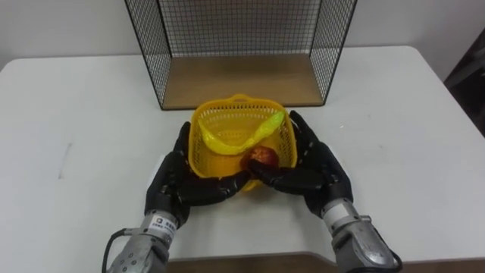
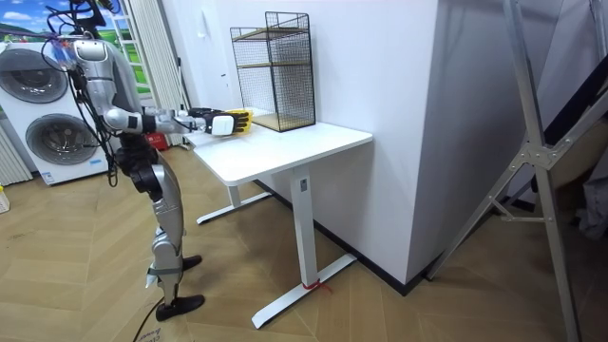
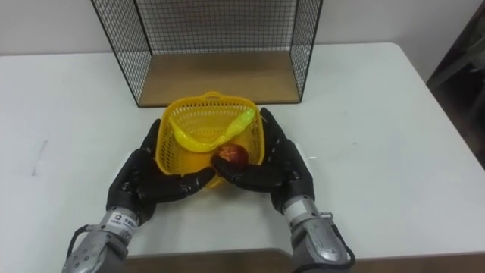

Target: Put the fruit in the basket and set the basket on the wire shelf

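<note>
Clasping the yellow basket (image 1: 211, 125) from both sides, the robot's two hands hold it over the white table (image 1: 76, 114), just in front of the wire shelf (image 1: 242, 30). The left hand (image 1: 176, 178) lies against the basket's left wall with straight fingers reaching along it towards the shelf. The right hand (image 1: 318, 171) lies against the right wall in the same manner. Both thumbs extend inward across the basket's near wall and almost meet at its middle. Neither hand is curled into a fist; the flat palms and straight fingers press the basket between them. Whether the basket's base touches the table cannot be told. A red fruit (image 1: 263, 157) lies inside the basket, at its near right side. A curved yellow strip (image 1: 242, 140) lies beyond it, inside the basket; whether it is a fruit cannot be told. The shelf is a black wire cage, open towards the robot, with a wooden board (image 1: 242, 80) as its floor. The basket's far rim is close to the board's front edge but outside the cage. In the room view, the robot stands upright at the table's end on the room view's left, both arms stretched forward over the tabletop, with washing machines (image 2: 38, 104) behind it.
</note>
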Tool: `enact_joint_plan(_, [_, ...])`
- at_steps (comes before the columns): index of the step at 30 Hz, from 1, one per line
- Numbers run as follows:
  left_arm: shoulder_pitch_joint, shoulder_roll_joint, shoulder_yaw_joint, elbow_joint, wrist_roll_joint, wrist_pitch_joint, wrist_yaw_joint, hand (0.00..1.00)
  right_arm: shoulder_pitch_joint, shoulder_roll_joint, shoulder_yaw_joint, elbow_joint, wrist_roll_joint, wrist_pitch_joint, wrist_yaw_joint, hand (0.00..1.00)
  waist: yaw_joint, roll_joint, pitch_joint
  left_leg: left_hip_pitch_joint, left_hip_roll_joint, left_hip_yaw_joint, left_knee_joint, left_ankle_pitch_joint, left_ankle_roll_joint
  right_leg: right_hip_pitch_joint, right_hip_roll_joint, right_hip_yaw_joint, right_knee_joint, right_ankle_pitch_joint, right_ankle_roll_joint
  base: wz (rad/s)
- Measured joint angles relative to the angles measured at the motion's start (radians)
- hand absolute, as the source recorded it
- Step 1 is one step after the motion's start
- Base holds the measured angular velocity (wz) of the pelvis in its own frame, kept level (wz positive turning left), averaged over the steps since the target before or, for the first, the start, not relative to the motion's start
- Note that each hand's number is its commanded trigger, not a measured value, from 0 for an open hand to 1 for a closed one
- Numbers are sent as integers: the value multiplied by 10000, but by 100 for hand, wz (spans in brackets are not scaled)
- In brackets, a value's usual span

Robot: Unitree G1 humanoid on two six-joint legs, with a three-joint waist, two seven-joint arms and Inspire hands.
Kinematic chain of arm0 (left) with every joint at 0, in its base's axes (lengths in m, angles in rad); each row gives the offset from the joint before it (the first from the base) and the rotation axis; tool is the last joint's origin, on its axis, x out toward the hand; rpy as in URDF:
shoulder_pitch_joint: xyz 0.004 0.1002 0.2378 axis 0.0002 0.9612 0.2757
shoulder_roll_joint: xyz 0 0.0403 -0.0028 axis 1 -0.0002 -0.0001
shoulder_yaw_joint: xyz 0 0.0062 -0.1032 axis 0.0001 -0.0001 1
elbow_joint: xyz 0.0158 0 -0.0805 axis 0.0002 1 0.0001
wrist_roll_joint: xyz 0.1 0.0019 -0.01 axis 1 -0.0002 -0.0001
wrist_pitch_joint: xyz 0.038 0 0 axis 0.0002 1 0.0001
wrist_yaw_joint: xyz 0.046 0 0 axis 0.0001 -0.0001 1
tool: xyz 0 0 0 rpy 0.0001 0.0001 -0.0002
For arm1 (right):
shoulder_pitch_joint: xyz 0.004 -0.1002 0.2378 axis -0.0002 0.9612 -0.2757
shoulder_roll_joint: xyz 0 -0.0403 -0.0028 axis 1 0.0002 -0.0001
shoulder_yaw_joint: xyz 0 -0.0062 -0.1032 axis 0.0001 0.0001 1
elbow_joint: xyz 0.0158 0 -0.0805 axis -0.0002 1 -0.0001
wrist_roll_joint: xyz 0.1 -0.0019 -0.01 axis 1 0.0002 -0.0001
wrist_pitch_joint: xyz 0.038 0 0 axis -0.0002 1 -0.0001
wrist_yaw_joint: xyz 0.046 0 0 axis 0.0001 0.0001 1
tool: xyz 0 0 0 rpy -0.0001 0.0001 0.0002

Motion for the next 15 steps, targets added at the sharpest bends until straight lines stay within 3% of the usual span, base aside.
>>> enact_joint_plan(15, [-109, -13, -169, 4, -30, 0, 234, 0, -71, 53, 114, 292, -259, -177, -121, 0, 24, -77, -17, -7, 61, 73, 131, -1, -1, -28, 48, 91, 35, 17, -26, -1])
